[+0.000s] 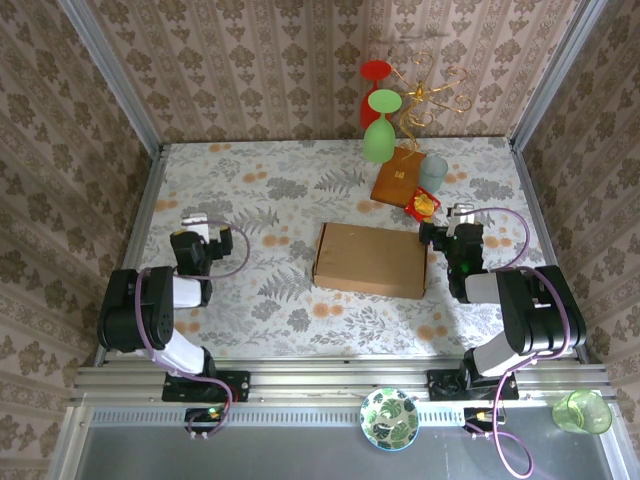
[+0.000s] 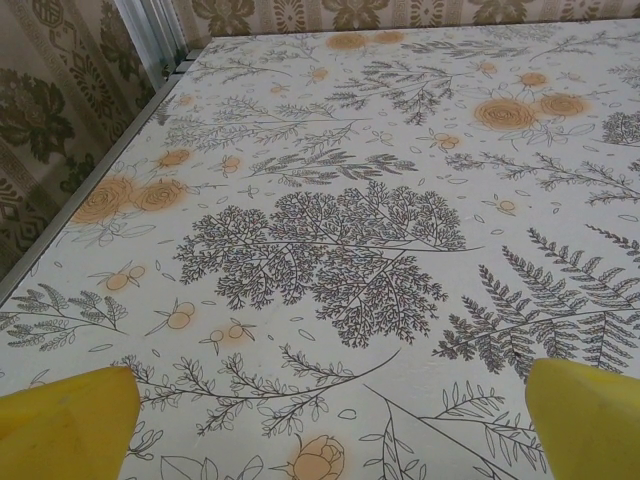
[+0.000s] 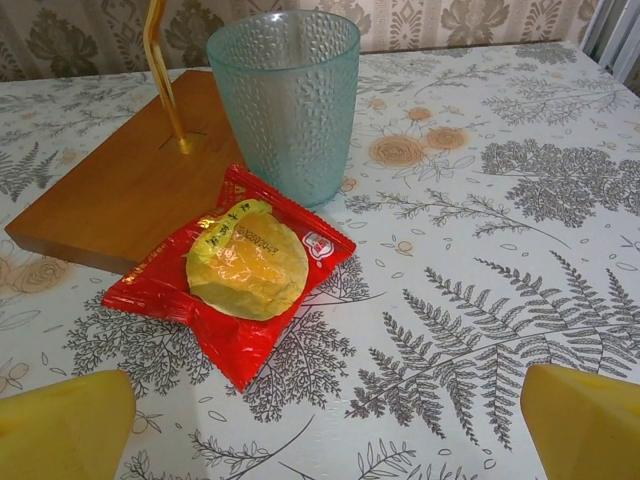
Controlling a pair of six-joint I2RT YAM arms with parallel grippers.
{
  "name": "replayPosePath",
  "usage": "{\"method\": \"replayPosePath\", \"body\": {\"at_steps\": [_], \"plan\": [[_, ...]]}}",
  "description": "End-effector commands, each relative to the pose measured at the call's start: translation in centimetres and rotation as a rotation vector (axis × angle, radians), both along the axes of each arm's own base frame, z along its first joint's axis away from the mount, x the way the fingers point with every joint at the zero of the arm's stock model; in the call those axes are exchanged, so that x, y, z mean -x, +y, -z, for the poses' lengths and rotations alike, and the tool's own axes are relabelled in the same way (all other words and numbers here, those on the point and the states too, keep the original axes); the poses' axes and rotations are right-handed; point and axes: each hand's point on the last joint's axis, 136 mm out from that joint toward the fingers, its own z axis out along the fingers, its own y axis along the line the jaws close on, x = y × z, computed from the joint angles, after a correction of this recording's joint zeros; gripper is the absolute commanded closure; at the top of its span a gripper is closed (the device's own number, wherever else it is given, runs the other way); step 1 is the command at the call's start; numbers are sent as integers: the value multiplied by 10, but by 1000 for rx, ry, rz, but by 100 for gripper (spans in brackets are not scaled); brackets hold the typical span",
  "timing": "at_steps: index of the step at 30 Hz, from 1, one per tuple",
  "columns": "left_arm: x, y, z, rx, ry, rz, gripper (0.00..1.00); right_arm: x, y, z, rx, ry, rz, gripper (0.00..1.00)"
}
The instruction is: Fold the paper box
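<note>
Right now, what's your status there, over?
Left end effector, right end effector open, empty. Paper box mid-table, untouched. Red snack packet, cup ahead of right end effector.

The paper box (image 1: 370,260) is plain brown. The surface (image 1: 270,190) is off-white, printed with grey ferns and branching trees and dotted with pale orange roses. The wallpaper (image 1: 250,60) is beige with brown damask stripes. The snack packet (image 3: 235,285) is red with a yellow centre. The tumbler (image 3: 285,100) is a pale, dimpled teal, and the wooden board (image 3: 130,190) is warm orange-brown with a gold wire stand (image 3: 165,70). One wine glass (image 1: 375,70) is red and another (image 1: 377,143) is green. The plate (image 1: 390,417) has a green leaf print, and the cup (image 1: 583,411) is lime green. The jaws of the left gripper (image 2: 320,440) and the right gripper (image 3: 320,430) are yellow. The arms (image 1: 150,310) are black and white, with purple cables (image 1: 240,255).
</note>
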Motion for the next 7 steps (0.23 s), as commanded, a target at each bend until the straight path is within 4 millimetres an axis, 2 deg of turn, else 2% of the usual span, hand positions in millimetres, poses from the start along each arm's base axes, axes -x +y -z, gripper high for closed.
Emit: {"method": "replayPosePath", "body": {"at_steps": [1,7], "plan": [[-5,-1,-12,-17,-41,2,0,-2,-2,-4,44,-11,19,0],[-5,-1,-12,-17,-39,2,0,-2,-2,-3,40,-8,13,0]]}}
